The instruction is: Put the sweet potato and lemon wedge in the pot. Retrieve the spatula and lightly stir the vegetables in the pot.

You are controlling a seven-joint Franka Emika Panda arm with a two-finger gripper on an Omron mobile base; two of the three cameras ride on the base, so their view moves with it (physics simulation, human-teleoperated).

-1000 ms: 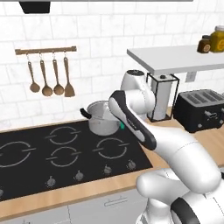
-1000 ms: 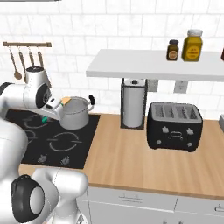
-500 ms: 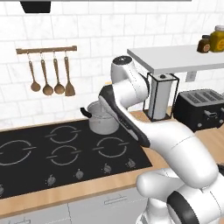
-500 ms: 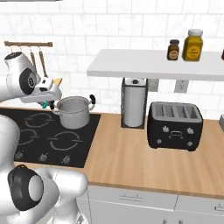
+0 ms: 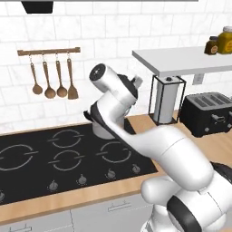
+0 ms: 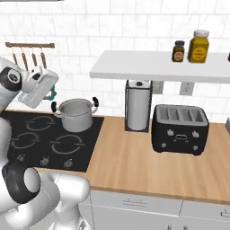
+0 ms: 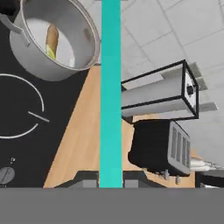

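Note:
The silver pot (image 6: 76, 115) stands on the back right burner of the black cooktop (image 6: 27, 139). In the hand view the pot (image 7: 65, 65) sits at the upper left, and inside it lie the tan sweet potato (image 7: 51, 35) and the yellow lemon wedge (image 7: 51, 53). My gripper (image 7: 110, 180) is shut on the teal spatula (image 7: 110, 87), which runs straight up from between the fingertips. From the right base view, the gripper (image 6: 50, 92) hangs above and to the left of the pot, clear of its rim, with a bit of teal showing at the hand.
A paper towel holder (image 6: 138, 105) and a black toaster (image 6: 180, 128) stand on the wooden counter (image 6: 134, 166) right of the cooktop. A shelf (image 6: 157, 67) with two jars hangs above them. Wooden utensils (image 5: 52, 79) hang on a wall rail.
The hand has risen from just beside the pot's rim to a spot higher and further left, with the teal spatula still in it. The pot has stayed put.

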